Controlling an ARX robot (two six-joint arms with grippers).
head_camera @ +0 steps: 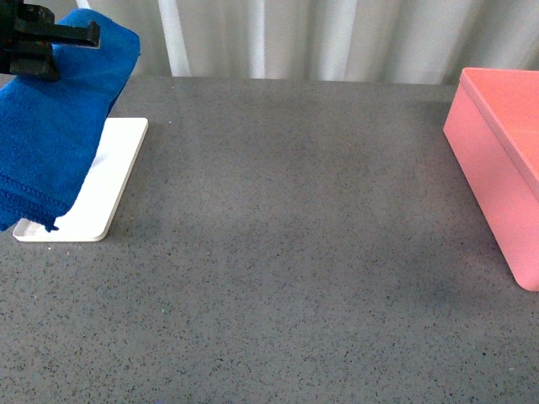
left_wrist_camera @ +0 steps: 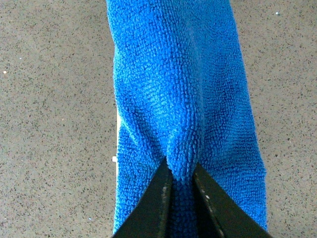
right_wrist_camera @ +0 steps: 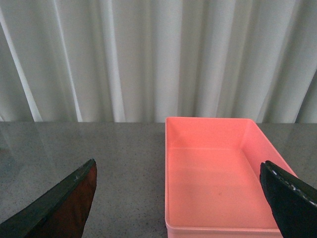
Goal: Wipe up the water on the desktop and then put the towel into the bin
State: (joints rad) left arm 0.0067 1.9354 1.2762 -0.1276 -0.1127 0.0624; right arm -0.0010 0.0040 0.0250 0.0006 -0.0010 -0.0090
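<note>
blue towel (head_camera: 59, 126) hangs at the far left of the table (head_camera: 286, 252), held up clear of the surface. its upper part is bunched in the left pincer (head_camera: 80, 35), which is clamped tight on a fold of it. from the left wrist camera the two dark fingers (left_wrist_camera: 148, 208) meet on a pinched ridge of cloth, and the rest of the towel drops away in a long strip toward the speckled grey stone below. in the front view the towel's stitched lower hem hangs in front of a flat white tray (head_camera: 118, 160) that lies on the table at the left; whether the hem touches it i cannot tell. the pink bin (head_camera: 493, 189) sits on the table at the far right, well apart from the towel, with a wide stretch of grey table between them. the right pincer (right_wrist_camera: 178, 166) shows only in its own wrist camera: its two dark fingers are spread wide apart, held above the table, and between them you look into the bin's open top at its smooth pink floor and walls. a pale pleated curtain (right_wrist_camera: 148, 59) hangs behind the table's far edge.
</note>
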